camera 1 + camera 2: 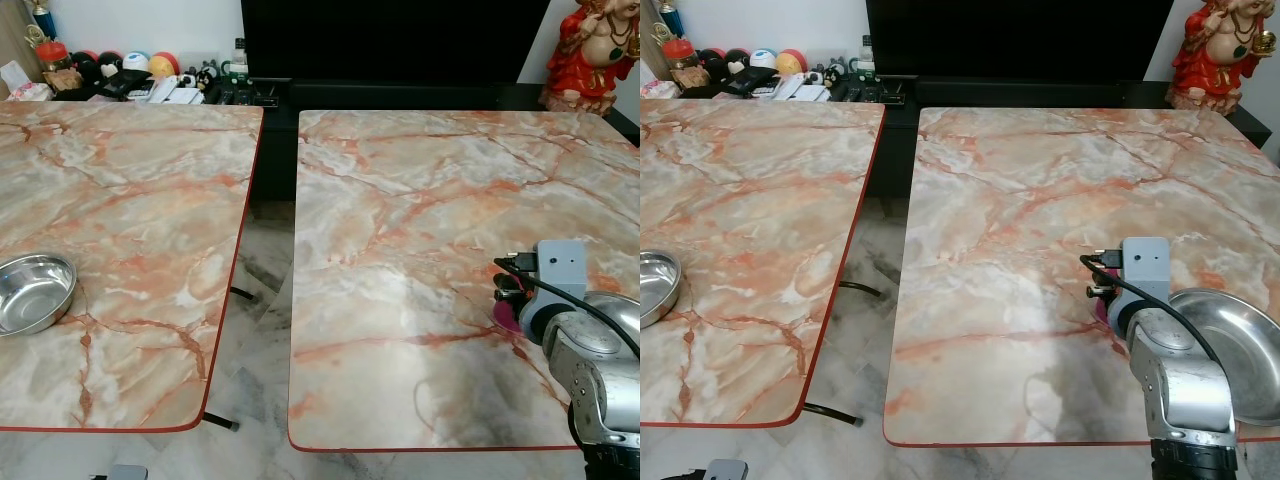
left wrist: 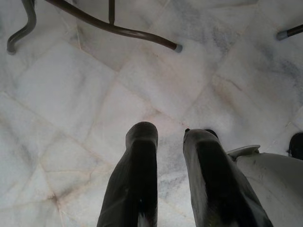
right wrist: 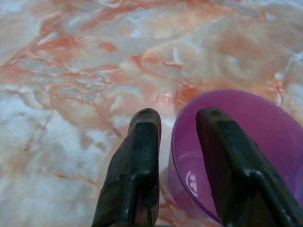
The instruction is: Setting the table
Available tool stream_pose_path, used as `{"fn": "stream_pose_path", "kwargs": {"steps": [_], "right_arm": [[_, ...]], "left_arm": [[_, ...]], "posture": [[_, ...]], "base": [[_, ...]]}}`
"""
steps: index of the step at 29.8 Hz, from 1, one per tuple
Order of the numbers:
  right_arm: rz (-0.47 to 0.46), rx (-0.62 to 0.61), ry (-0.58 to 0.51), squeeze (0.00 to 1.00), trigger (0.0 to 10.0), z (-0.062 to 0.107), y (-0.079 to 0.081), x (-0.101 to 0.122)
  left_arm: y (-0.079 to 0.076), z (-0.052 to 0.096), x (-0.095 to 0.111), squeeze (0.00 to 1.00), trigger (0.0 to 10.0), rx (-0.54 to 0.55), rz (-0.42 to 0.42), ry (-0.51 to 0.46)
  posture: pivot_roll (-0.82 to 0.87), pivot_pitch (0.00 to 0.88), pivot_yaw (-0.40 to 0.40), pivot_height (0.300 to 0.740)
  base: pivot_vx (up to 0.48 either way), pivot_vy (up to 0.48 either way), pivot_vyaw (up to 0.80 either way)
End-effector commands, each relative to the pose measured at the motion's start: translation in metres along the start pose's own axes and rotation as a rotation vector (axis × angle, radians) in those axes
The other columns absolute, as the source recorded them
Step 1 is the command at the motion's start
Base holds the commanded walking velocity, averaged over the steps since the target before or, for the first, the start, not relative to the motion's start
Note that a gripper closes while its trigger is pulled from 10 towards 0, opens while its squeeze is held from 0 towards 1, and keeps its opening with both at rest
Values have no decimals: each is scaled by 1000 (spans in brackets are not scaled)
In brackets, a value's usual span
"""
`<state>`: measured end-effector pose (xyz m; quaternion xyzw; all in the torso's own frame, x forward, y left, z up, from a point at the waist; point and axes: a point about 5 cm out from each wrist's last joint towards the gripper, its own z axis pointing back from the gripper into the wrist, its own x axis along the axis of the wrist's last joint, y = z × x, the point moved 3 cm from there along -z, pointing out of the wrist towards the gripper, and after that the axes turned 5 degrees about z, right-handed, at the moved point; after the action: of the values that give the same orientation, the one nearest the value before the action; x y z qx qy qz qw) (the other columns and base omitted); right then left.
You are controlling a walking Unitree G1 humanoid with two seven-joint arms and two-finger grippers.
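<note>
Two marble-topped tables stand side by side with a gap of floor between them, and I take the right table (image 1: 420,250) as my landmark. So far I judge the setting barely begun. One steel plate (image 1: 1240,350) lies on its near right corner, and one purple cup (image 3: 236,146) is at the plate's left, where my right gripper (image 3: 177,127) has one finger (image 3: 222,156) inside the cup and the other outside its wall. The fingers stand a little apart across the rim; I cannot tell whether they press it, or whether the cup rests on the tabletop. One steel bowl (image 1: 33,290) sits on the left table (image 1: 130,200), well apart from the right table, so I reckon it is yet to be brought over. My left gripper (image 2: 170,137) hangs idle over the floor, fingers slightly parted, holding nothing. Count: two tables, one plate, one cup, one bowl. I see no cutlery on either top.
</note>
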<state>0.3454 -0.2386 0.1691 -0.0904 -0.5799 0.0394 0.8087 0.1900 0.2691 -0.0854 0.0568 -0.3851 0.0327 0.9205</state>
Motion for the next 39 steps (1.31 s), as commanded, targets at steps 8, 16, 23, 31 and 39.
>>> {"fn": "stream_pose_path", "kwargs": {"steps": [8,16,23,31,39], "right_arm": [[-3,19,-27,0,10000,-1,5,6],[15,-26,-144,0,10000,3,1,24],[75,-120,-323,0,10000,15,-8,51],[-13,-69,-477,0,10000,32,-5,53],[14,-32,-487,0,10000,41,-3,29]], "left_arm": [[1,4,-12,0,10000,-4,0,45],[1,4,-13,0,10000,-3,1,46],[0,3,-11,0,10000,-4,0,41],[8,4,-10,0,10000,23,-18,36],[24,6,-6,0,10000,58,-58,40]], "posture": [[-46,146,-13,740],[-46,140,-11,740],[-51,133,-10,740],[-40,120,-4,740],[-41,102,11,740]], "base": [[0,0,0],[0,0,0],[0,0,0],[0,0,0],[0,0,0]]}}
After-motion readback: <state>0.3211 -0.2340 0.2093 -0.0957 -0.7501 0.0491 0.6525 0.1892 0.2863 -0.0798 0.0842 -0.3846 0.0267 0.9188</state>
